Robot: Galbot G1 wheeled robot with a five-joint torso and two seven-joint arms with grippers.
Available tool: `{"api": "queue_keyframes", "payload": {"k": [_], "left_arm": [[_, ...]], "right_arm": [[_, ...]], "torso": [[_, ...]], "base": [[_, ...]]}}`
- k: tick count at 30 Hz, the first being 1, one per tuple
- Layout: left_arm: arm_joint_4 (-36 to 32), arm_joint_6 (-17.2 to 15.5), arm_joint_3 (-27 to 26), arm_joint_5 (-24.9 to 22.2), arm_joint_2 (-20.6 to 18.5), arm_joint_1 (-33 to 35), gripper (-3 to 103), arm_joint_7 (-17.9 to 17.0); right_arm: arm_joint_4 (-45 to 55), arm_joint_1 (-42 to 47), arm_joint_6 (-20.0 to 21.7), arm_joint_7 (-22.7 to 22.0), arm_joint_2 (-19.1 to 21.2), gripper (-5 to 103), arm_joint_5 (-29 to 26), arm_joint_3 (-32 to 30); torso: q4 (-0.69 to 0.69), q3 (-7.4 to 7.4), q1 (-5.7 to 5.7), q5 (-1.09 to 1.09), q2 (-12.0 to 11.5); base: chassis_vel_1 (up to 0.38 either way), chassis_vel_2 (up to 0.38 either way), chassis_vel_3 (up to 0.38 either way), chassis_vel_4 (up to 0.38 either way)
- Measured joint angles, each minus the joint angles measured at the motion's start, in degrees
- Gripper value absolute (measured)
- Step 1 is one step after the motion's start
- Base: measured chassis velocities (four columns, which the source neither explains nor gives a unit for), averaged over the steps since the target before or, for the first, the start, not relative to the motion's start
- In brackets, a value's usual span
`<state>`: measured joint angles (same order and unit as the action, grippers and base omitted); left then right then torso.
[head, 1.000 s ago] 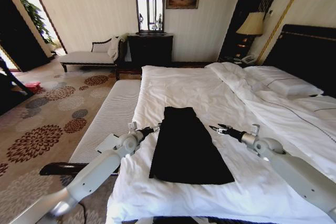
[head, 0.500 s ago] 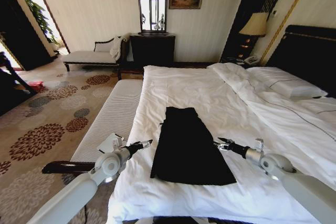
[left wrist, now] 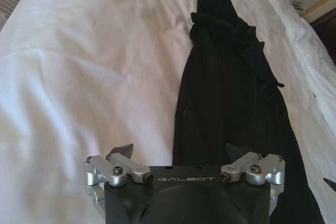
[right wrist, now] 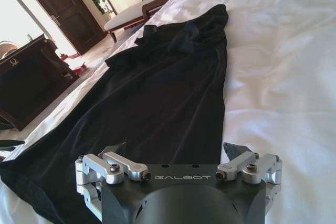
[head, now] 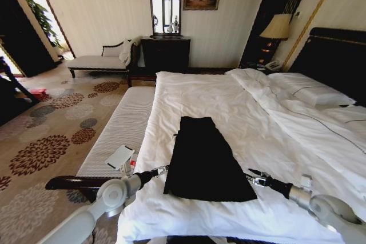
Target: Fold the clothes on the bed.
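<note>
Both arms are pale grey, rounded tubes. Each ends in a slim black gripper, the left gripper [head: 163, 169] and the right gripper [head: 251, 174]. Each black wrist housing bears white GALBOT lettering, silver linkages and dark screws.

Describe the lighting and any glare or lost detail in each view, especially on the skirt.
Head view: daylight blows out the doorway at far left; the plain black soft fabric skirt reads as a flat dark shape on the large white-sheeted bed. Left wrist view: sheet glares white, yet skirt folds show. Right wrist view: bright, washed-out background; sheen picks out wrinkles.
</note>
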<state>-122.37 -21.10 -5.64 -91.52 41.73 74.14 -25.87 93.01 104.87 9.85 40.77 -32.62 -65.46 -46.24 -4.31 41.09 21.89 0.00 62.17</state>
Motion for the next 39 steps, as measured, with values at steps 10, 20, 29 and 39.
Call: {"api": "queue_keyframes", "payload": {"k": [10,20,29,39], "left_arm": [[-1.4,-0.8,-2.1,-0.8,-0.8,2.7,99,-0.4],[0.2,-1.2,-0.6,-0.5,0.4,1.6,99,-0.6],[-0.2,-1.2,-0.7,0.7,0.9,3.3,99,-0.8],[1.6,-1.3,0.0,1.7,1.9,2.5,99,-0.9]], "right_arm": [[1.4,6.1,0.2,1.4,-0.3,100,0.1,-2.9],[1.8,9.2,0.0,3.3,-1.6,100,3.6,-3.0],[-2.0,6.9,-0.8,3.5,-0.1,100,3.2,-2.4],[-2.8,7.0,-1.1,4.5,-0.6,100,4.9,-1.6]], "torso": [[0.00,0.00,0.01,0.00,0.0],[0.00,0.00,0.00,0.00,0.0],[0.02,0.00,0.01,0.00,0.0],[0.00,0.00,0.00,0.00,0.0]], "base": [[0.000,0.000,0.000,0.000],[0.000,0.000,0.000,0.000],[0.000,0.000,0.000,0.000],[0.000,0.000,0.000,0.000]]}}
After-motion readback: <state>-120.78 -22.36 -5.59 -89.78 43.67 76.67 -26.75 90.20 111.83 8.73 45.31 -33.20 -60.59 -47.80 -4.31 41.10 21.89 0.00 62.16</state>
